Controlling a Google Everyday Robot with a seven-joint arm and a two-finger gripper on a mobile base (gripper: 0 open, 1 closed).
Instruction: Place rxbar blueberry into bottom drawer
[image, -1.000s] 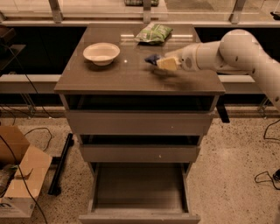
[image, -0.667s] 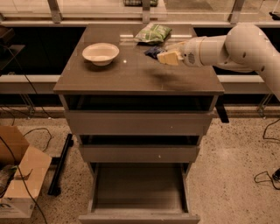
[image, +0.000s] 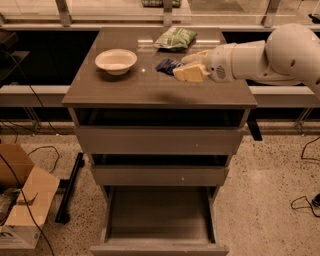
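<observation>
Tool (image: 182, 71): gripping the snack bar (image: 166, 65) by one end, hovering above the tabletop (image: 125, 90).
Bottom drawer (image: 160, 212): standing open, well below.
Risk: bar slipping from that thin grip while descending.

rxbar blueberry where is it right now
In the camera view the rxbar blueberry is held in the gripper above the cabinet top, near the green bag, right of the white bowl.

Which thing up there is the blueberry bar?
Look at the grey cabinet's top, right of the white bowl. The rxbar blueberry is the small dark-blue packet held in the pincer of the white arm, unlike the bigger green bag behind.
</observation>
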